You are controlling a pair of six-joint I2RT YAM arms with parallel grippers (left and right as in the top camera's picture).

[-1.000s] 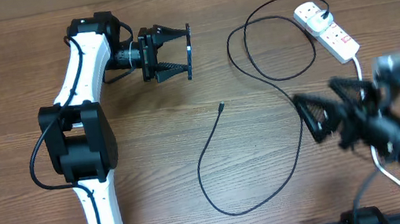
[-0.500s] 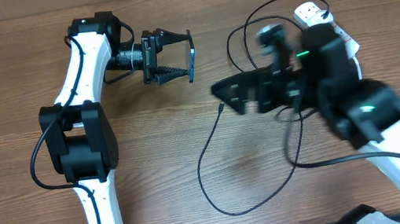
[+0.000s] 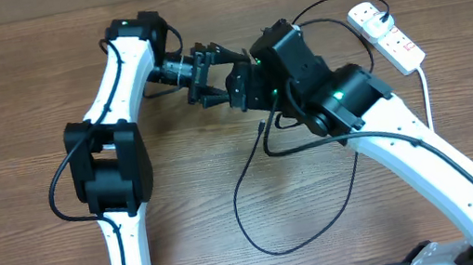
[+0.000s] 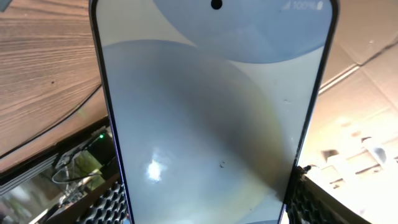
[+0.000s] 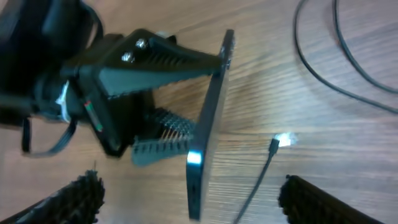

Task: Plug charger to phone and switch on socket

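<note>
My left gripper [image 3: 206,69] is shut on the phone [image 4: 211,118], whose pale blue screen fills the left wrist view. The right wrist view shows the phone edge-on [image 5: 208,143] between the left gripper's fingers [image 5: 163,102]. My right gripper [image 5: 196,202] is open and empty, its fingers spread either side of the phone's free end. In the overhead view it [image 3: 236,88] covers most of the phone. The charger, a thin black cable [image 3: 245,173], lies looped on the table with its tip [image 5: 273,146] loose beside the phone. Its white plug head [image 3: 367,13] sits in the socket [image 3: 397,43].
The wooden table [image 3: 8,110] carries the cable's loops in the middle and at the back right [image 3: 300,57]. The socket's thick white cord [image 3: 424,86] runs down the right side, under the right arm.
My right arm has swung from the right side across to the left gripper and now brackets the phone. My left arm has shifted a little to the right with the phone.
</note>
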